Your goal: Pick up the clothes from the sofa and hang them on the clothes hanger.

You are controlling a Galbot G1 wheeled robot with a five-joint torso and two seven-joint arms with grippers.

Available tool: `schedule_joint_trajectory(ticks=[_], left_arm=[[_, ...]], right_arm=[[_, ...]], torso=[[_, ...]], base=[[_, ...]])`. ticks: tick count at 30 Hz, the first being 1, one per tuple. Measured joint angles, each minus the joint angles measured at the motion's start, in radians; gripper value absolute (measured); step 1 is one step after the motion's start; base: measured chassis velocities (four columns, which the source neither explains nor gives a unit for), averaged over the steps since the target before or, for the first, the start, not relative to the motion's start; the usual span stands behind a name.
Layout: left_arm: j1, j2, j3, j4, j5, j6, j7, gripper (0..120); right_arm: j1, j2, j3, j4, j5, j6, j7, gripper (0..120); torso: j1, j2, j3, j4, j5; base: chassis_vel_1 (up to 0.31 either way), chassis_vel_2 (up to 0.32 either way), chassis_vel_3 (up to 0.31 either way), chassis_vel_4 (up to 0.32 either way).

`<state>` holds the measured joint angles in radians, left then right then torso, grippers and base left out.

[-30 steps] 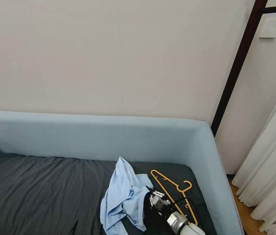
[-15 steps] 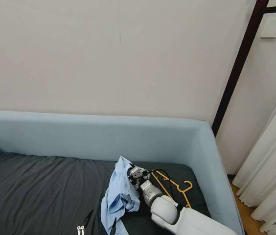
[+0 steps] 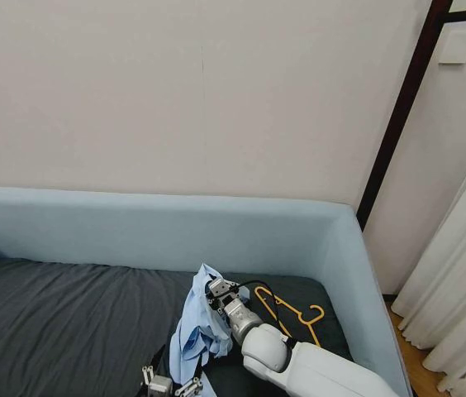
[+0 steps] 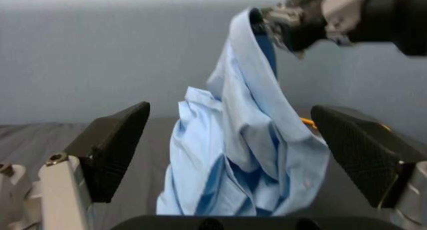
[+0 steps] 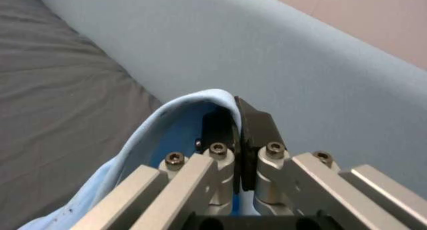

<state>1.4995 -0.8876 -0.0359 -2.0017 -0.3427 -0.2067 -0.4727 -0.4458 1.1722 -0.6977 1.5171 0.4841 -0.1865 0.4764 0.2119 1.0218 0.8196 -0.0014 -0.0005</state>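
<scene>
1. Above the dark seat of the sofa point(image 3: 134, 227), the right pincer point(image 3: 216, 291) is clamped tight on the top fold of the light blue shirt point(image 3: 196, 331). The shirt hangs from it in a crumpled column, with its lower end down at the seat.
2. The left pincer point(image 3: 169, 385) sits low in front of the shirt's bottom, spread wide and holding nothing. In the left wrist view the hanging cloth lies between its fingers but touches neither.
3. The orange hanger point(image 3: 295, 314) lies flat on the seat just beside the shirt, on the robot's right, near the sofa's corner.
4. The step in hand looks like opening out the lifted shirt so it can go on the hanger. To do it well, the right grip needs to be firm and high enough that the cloth hangs free and does not bunch on the seat.
5. The left pincer should close on a single outer layer near an edge. If it grabs the bundled middle, the shirt will not spread.
6. Which part the right pincer pinches is hard to read. It may be the collar, so that is worth checking before the two grips draw apart.
7. Loose ends should be kept away from the hanger's hook so that nothing snags.
</scene>
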Motion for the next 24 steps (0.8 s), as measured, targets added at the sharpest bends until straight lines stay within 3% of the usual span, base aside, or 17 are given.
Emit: schedule_joint_trajectory(ticks=[4,8,14,24], left_arm=[[-0.059,0.069,0.021,-0.016,-0.097,0.032,0.002,95],[-0.154,0.099,0.11,-0.019,-0.205,0.076,-0.013,96],[-0.292,0.062,0.233,-0.023,-0.325,0.153,-0.077,96],[-0.372,-0.012,0.328,0.004,-0.484,0.201,-0.149,95]], right_arm=[[-0.002,0.006,0.01,-0.004,0.003,-0.003,0.006,0],[-0.006,0.01,0.026,-0.007,0.007,-0.011,0.013,0],[-0.012,0.003,0.034,-0.001,0.02,-0.024,0.025,0],[-0.018,-0.018,0.041,0.016,0.03,-0.031,0.032,0]], torso=[[0.0,0.0,0.0,0.0003,0.0],[0.0,0.0,0.0,0.0003,0.0],[0.0,0.0,0.0,0.0001,0.0],[0.0,0.0,0.0,0.0003,0.0001]], base=[[0.0,0.0,0.0,0.0],[0.0,0.0,0.0,0.0],[0.0,0.0,0.0,0.0],[0.0,0.0,0.0,0.0]])
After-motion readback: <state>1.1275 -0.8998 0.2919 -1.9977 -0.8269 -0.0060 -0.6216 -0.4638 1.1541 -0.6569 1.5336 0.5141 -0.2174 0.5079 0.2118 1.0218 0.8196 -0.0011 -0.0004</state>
